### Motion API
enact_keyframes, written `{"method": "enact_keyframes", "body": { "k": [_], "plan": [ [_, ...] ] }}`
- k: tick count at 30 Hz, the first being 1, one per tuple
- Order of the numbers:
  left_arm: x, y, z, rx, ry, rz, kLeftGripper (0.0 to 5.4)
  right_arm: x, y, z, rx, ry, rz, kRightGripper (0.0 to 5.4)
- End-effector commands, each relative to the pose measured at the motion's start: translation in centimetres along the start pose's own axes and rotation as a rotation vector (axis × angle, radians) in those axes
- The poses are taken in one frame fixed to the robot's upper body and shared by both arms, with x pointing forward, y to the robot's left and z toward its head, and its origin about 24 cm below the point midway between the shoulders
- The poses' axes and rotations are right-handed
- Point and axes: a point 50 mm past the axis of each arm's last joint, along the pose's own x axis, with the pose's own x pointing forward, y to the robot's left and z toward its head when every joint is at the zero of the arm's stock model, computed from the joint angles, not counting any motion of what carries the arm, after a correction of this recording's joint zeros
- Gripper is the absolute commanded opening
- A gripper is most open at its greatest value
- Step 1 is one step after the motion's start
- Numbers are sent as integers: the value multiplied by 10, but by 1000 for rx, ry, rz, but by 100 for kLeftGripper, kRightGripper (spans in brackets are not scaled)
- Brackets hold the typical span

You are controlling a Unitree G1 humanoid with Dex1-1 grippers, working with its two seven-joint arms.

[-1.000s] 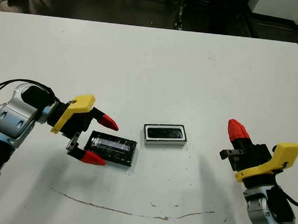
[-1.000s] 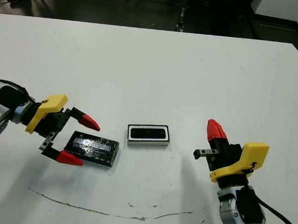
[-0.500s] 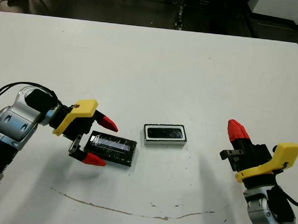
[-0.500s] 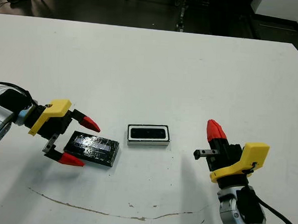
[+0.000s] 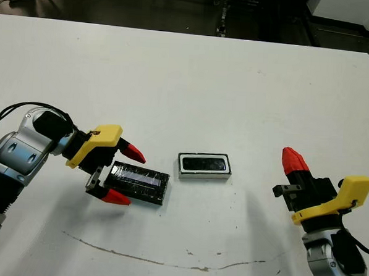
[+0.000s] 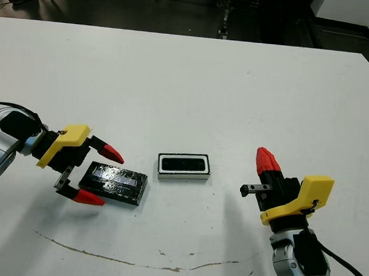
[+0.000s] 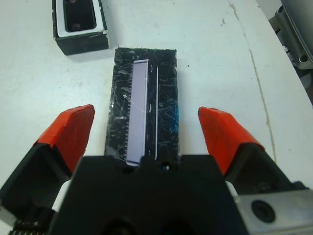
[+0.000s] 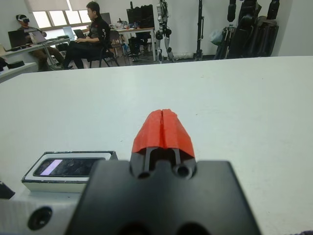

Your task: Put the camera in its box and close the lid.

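Observation:
The lid [image 5: 137,183], glossy black with a pale stripe, lies flat on the white table left of the middle. My left gripper [image 5: 125,174] is open, one red fingertip on either side of the lid's left end; the left wrist view shows the lid [image 7: 144,105] running out between the fingers [image 7: 71,129]. To its right stands the box [image 5: 204,174], white-lined, with the dark camera [image 5: 203,163] lying inside it. My right gripper [image 5: 293,161] is shut, held above the table to the right of the box, holding nothing. Its wrist view shows the box [image 8: 29,182] to its left.
A thin brown mark [image 5: 165,260] curves across the table near the front edge. The table's far edge [image 5: 177,32] borders a dark floor. In the right wrist view, people [image 8: 93,34] sit at desks far beyond the table.
My left gripper has sunk slightly and turned a little, its fingers still either side of the lid's end. The lid, box and right arm have not moved.

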Motion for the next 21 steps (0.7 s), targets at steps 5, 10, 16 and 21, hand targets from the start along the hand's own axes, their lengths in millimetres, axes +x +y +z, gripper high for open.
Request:
{"method": "enact_keyframes", "body": {
  "k": [5, 10, 16, 21],
  "plan": [
    [0, 0, -4, -12, 42, -8, 540, -2, -4, -1, -7, 28, -13, 1],
    [-1, 1, -5, 6, 64, -9, 540, -2, -3, -1, -10, 26, -11, 1],
    [-1, -1, -7, 33, 50, 81, 540, -2, -4, -1, -10, 29, -9, 1],
    [1, -4, -12, 2, 24, 183, 490, -1, -4, -1, -9, 31, -7, 0]
  ]
}}
